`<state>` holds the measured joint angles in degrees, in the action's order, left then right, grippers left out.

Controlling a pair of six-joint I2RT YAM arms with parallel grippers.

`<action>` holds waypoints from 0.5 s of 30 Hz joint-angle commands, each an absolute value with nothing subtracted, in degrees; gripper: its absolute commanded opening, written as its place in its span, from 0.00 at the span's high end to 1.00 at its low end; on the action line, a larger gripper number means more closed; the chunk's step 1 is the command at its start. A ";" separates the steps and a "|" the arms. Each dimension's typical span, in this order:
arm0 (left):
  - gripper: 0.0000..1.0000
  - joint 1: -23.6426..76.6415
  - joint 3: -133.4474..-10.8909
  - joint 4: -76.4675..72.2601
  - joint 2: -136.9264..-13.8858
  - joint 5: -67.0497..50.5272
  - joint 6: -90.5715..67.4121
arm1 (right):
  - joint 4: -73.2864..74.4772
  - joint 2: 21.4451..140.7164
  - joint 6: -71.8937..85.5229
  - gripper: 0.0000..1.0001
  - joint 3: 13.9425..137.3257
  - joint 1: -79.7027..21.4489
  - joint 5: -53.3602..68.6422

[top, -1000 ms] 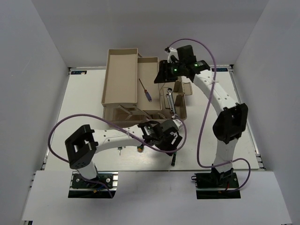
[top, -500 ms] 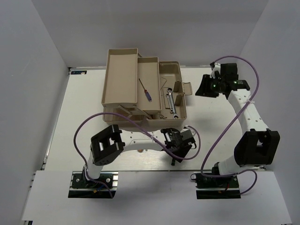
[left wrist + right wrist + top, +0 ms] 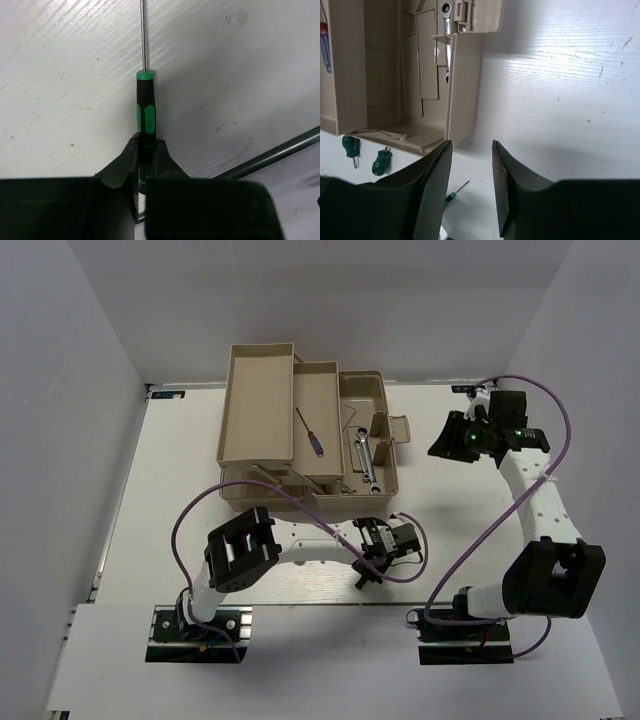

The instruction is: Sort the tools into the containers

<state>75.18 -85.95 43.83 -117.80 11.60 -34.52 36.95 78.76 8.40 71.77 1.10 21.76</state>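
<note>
Pinching the black-and-green screwdriver (image 3: pixel 145 112) by its handle, the left gripper (image 3: pixel 146 150) has its jaws closed tight on it; the tool lies low against the white table (image 3: pixel 240 75); the right gripper (image 3: pixel 471 145) hangs half-spread and empty, just right of the toolbox (image 3: pixel 462 75).

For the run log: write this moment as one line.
left hand: shut on black screwdriver | right hand: open, empty, right of toolbox | red screwdriver: in tray
</note>
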 commanded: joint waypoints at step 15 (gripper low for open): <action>1.00 70.32 -103.08 52.37 -101.51 25.74 -25.85 | 39.90 72.34 -10.63 1.00 63.55 3.16 23.20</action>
<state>72.75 -97.60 49.50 -108.01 17.93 -29.28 39.57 75.22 -6.04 64.53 2.70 23.83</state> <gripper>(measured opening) 0.194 0.023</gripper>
